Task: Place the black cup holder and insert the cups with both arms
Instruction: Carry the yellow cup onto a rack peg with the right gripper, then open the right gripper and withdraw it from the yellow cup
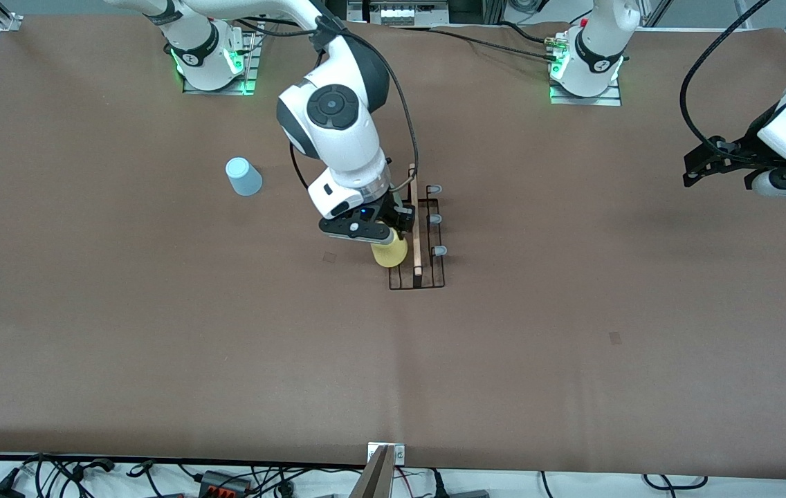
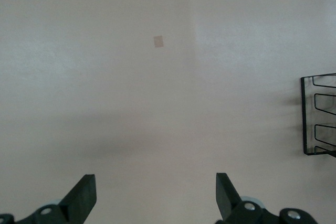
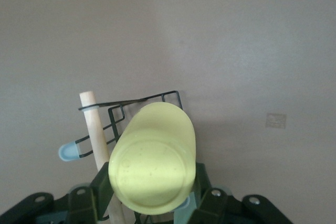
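The black cup holder (image 1: 427,238) stands mid-table, with its wooden rod handle (image 1: 416,221) and three pale capped pegs (image 1: 436,219) showing on the side toward the left arm. My right gripper (image 1: 382,238) is shut on the yellow cup (image 1: 390,252) and holds it over the holder's other side, next to the handle. In the right wrist view the yellow cup (image 3: 152,166) sits between the fingers (image 3: 102,184), over the holder (image 3: 157,98). The light blue cup (image 1: 243,176) stands upside down toward the right arm's end. My left gripper (image 1: 701,166) is open and empty. The green cup is at the holder, partly hidden behind my right gripper.
The left arm waits raised at its own end of the table. Its wrist view shows its open gripper (image 2: 155,195) over bare table, with the holder's edge (image 2: 320,114) at the side. Cables lie along the table's front edge (image 1: 227,477).
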